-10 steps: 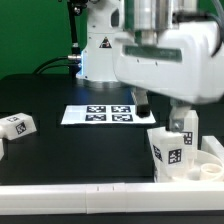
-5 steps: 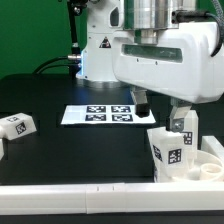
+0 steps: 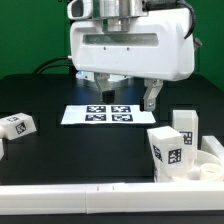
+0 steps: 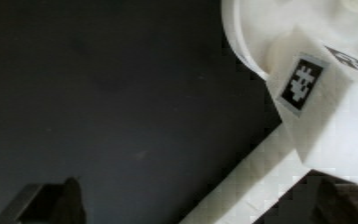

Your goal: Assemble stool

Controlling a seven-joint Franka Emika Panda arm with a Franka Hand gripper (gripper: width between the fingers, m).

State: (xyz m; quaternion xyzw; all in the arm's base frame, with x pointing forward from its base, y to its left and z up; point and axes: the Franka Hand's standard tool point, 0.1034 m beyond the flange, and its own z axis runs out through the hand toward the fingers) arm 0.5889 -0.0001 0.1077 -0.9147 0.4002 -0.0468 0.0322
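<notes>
At the exterior view's right, the stool's round white seat lies on the black table. Two chunky white tagged legs stand on it, one in front and one behind. Another tagged leg lies at the left, and a white part is cut off by the left edge. My gripper hangs open and empty above the marker board, to the left of the seat and apart from it. In the wrist view my gripper holds nothing between its dark fingertips; a tagged white stool part shows beyond.
A low white rail runs along the table's front edge and crosses the wrist view as a white strip. The robot's base and black cables stand behind the marker board.
The arm has swung from over the upright legs toward the exterior view's left, now above the marker board. The jaws stayed open; the legs and seat did not move.
</notes>
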